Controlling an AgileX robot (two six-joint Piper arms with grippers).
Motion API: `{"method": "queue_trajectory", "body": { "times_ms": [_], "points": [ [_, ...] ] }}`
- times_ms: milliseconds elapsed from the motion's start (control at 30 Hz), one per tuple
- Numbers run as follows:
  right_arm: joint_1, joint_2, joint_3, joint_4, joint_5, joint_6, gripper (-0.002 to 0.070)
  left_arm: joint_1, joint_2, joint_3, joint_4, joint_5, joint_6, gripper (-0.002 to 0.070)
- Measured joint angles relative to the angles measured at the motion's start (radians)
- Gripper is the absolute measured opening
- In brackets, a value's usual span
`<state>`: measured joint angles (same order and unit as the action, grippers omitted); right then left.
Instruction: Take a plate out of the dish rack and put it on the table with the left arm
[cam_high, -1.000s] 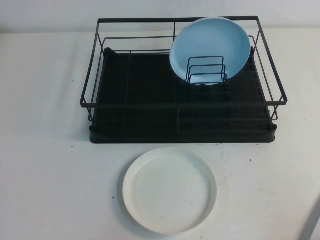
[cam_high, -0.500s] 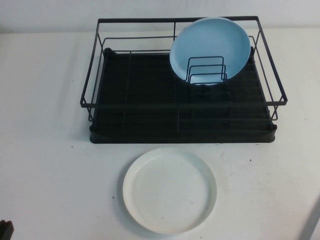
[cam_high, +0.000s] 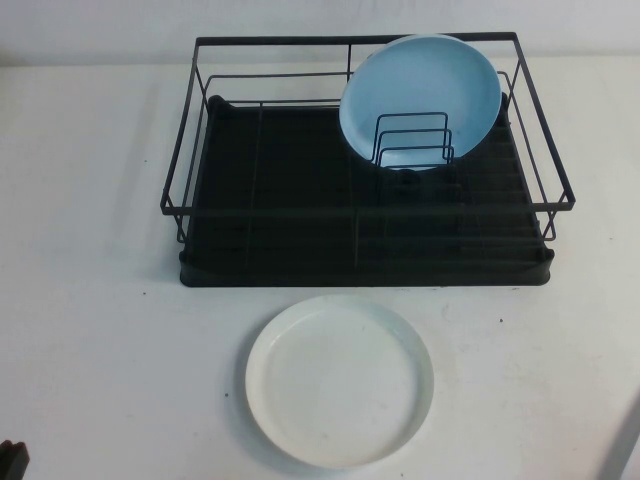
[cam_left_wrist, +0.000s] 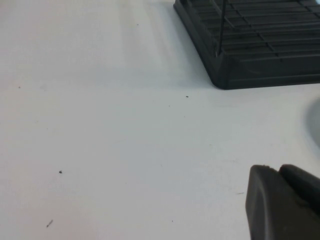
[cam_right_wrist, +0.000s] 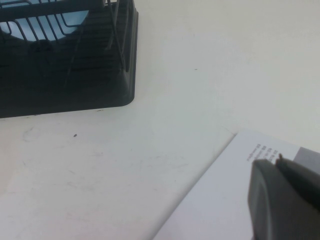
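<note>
A: Item one, nearest. Left gripper (cam_high: 10, 460)?
B: A dark sliver at the near left corner of the desk (cam_high: 90, 350), in the same spot as half a second ago; one second ago it was out of the high view. Its wrist view shows one dark piece of it over bare desk. The jaws are pressed together, holding nothing.

A: Right gripper (cam_right_wrist: 285, 200)?
B: Near right, seen only in its wrist view, above a white sheet (cam_right_wrist: 220, 200) with small dark print too fine to read. Jaw state: shut, empty.

A: The plate (cam_high: 340, 381)?
B: White, round, lying flat on the desk, rim upward, near centre, just in front of the dish rack (cam_high: 366, 250) and apart from it. Being round, it has no long axis. Unmoved since both earlier frames.

A: Farther?
B: Dish rack, black, long side running left to right. In its far right part a light blue plate (cam_high: 420, 90) stands tilted, face toward the near side, behind wire dividers (cam_high: 412, 140). Unchanged.
</note>
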<state>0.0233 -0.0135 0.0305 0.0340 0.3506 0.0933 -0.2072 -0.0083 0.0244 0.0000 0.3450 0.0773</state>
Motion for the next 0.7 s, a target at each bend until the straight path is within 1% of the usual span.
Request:
{"method": "queue_trajectory", "body": {
  "times_ms": [400,700],
  "points": [
    [0.0,0.0,0.0,0.0,0.0,0.0,-0.0018,0.0,0.0,0.0,0.0,0.0,-0.002,-0.0001],
    [0.0,0.0,0.0,0.0,0.0,0.0,-0.0018,0.0,0.0,0.0,-0.052,0.002,-0.002,-0.0001]
  ]
}}
